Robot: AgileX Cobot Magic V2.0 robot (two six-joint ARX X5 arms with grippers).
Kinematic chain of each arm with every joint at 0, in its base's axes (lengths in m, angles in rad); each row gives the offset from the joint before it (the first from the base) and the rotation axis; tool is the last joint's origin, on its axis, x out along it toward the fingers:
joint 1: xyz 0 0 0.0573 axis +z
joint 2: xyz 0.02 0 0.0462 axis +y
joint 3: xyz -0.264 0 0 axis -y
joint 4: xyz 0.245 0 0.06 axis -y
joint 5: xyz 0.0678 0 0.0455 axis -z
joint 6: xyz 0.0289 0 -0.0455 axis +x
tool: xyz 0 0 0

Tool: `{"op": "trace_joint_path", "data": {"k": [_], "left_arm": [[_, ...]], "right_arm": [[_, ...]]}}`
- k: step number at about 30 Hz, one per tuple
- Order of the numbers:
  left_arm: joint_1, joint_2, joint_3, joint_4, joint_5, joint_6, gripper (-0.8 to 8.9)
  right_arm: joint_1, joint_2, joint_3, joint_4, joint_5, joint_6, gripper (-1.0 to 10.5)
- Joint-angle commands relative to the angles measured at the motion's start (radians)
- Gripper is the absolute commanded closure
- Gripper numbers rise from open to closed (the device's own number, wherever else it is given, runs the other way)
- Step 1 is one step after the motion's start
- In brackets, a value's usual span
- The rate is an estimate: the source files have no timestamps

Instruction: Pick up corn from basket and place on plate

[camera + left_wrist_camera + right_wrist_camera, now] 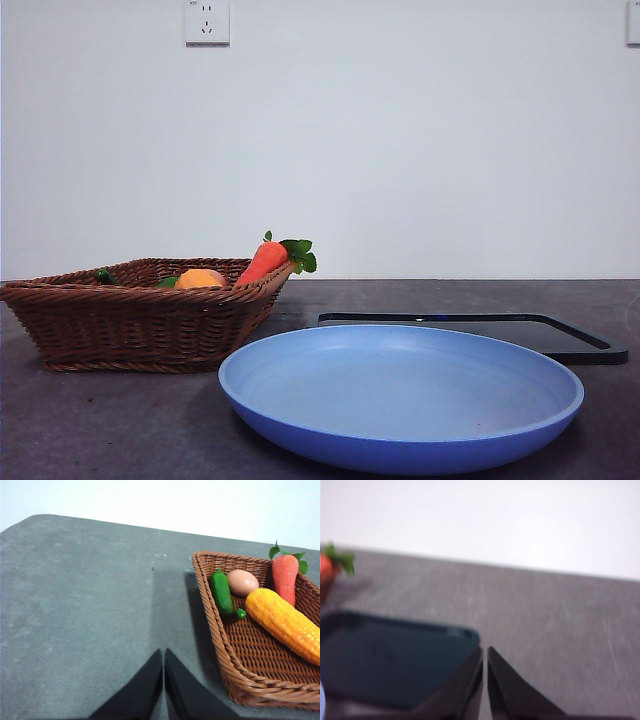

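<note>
The corn (pixel 285 621), a yellow-orange bumpy cob, lies inside the brown wicker basket (pixel 235 675); in the front view only its top (pixel 201 278) peeks over the basket rim (pixel 140 325) at the left. The light-blue plate (pixel 400 395) sits near the front, right of the basket. My left gripper (pixel 163 655) is shut, hovering over bare table beside the basket. My right gripper (pixel 485 652) is shut, above the table by the black tray's corner. Neither arm shows in the front view.
A red-orange carrot (pixel 285 577) with green leaves, a brownish-pink egg-like item (pixel 242 582) and a green pepper (pixel 221 594) share the basket. A flat black tray (pixel 480 330) lies behind the plate; it is also in the right wrist view (pixel 390 655).
</note>
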Motion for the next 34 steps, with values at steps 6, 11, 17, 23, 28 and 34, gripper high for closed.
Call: {"op": "trace_joint_path", "data": {"k": [6, 11, 17, 23, 28, 34], "left_arm": [[0.0, -0.002, -0.005, 0.006, 0.003, -0.178, 8.06], [0.0, 0.0, 0.049, 0.0, 0.051, -0.252, 8.06], [0.0, 0.046, 0.18, -0.056, 0.079, -0.307, 8.06], [0.0, 0.171, 0.339, -0.142, 0.18, -0.308, 8.06], [0.0, 0.299, 0.48, -0.265, 0.314, -0.25, 8.06], [0.0, 0.415, 0.616, -0.407, 0.419, -0.152, 8.06]], "right_arm": [[0.002, -0.002, -0.006, 0.063, 0.052, 0.276, 9.4], [0.002, -0.001, 0.032, 0.035, 0.048, 0.414, 9.4], [0.002, 0.025, 0.189, -0.103, 0.067, 0.407, 9.4], [0.003, 0.145, 0.386, -0.253, 0.031, 0.343, 9.4], [0.003, 0.291, 0.56, -0.451, -0.058, 0.255, 9.4], [0.003, 0.488, 0.747, -0.721, -0.216, 0.143, 9.4]]}}
